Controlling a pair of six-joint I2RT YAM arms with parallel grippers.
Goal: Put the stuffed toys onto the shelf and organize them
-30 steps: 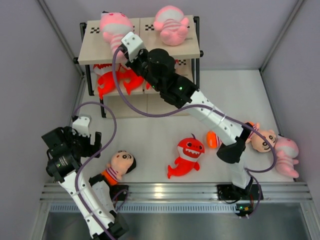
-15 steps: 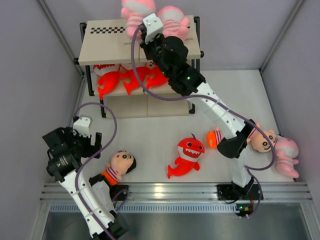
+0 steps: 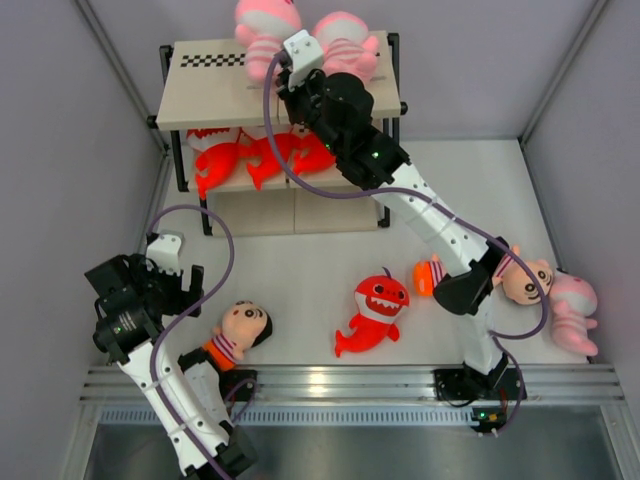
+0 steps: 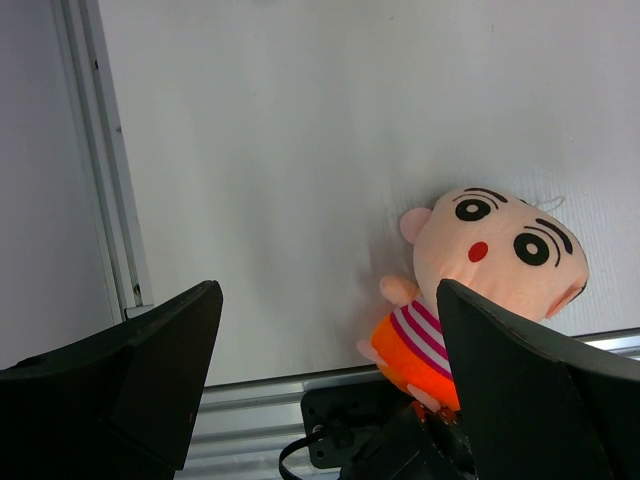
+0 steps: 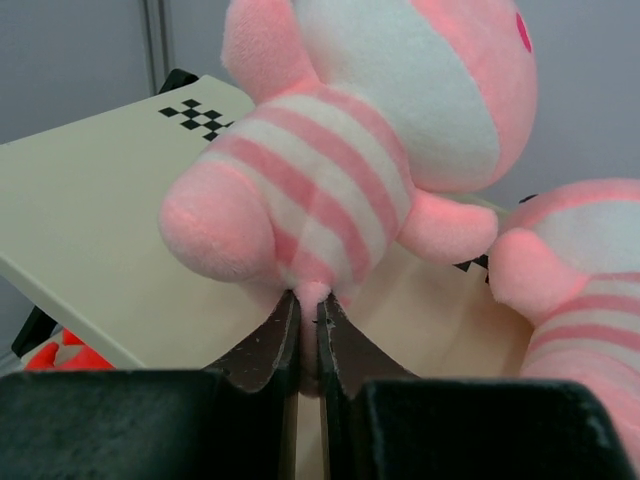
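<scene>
1. Jaws of the right pincer (image 5: 308, 312) are pressing almost together, pinching a small fold at the bottom of a pink striped baby (image 5: 340, 150).
2. I am holding that baby over the back edge of the shelf (image 3: 200, 95), at the upper middle of the overhead frame. Whether it is touching the top board, I cannot tell.
3. A second pink baby (image 3: 345, 45) is lying on the top board just right of the held one, and the two are nearly touching in the right wrist view.
4. Red sharks (image 3: 250, 155) are crowding the middle tier, below the top board.
5. My left pincer (image 4: 325, 300) is hanging wide, gripping nothing, at the lower left of the overhead frame.
6. A boy in orange shorts (image 4: 480, 270) is lying on the white surface (image 3: 300, 270) just right of it, with his feet at the near rail.
7. One loose shark (image 3: 375, 305) is lying on the surface at lower centre.
8. Another boy (image 3: 525, 280) and a third pink baby (image 3: 572, 310) are lying side by side at the right edge, partly behind my right arm.
</scene>
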